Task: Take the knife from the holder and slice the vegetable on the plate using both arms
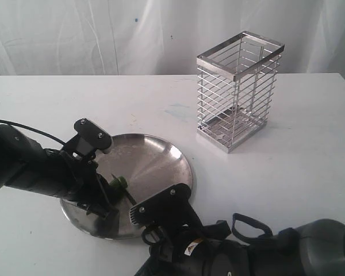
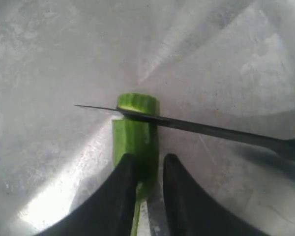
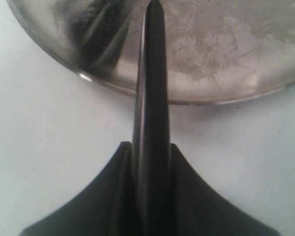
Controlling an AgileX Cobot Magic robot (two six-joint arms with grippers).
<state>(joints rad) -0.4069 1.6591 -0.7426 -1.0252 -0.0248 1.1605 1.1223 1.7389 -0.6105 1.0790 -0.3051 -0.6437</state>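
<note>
Two bulky matte-black arms: the left arm (image 1: 29, 167) at the left edge of the exterior view, the right arm (image 1: 276, 253) at lower right. Each bears a flat black bracket plate (image 1: 93, 135) with silver screws (image 1: 81, 122). A thin black cable (image 1: 23, 127) runs along the left; a looped cable (image 1: 250, 223) and a small pale warning sticker (image 1: 190, 248) mark the right. The fingers (image 2: 113, 201) are smooth, black and tapered.

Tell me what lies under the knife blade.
The green vegetable lies under the knife blade, on the plate, its stem end between the fingers of the left end effector. The strip beneath the blade is covered, so the cut's depth cannot be seen.
</note>
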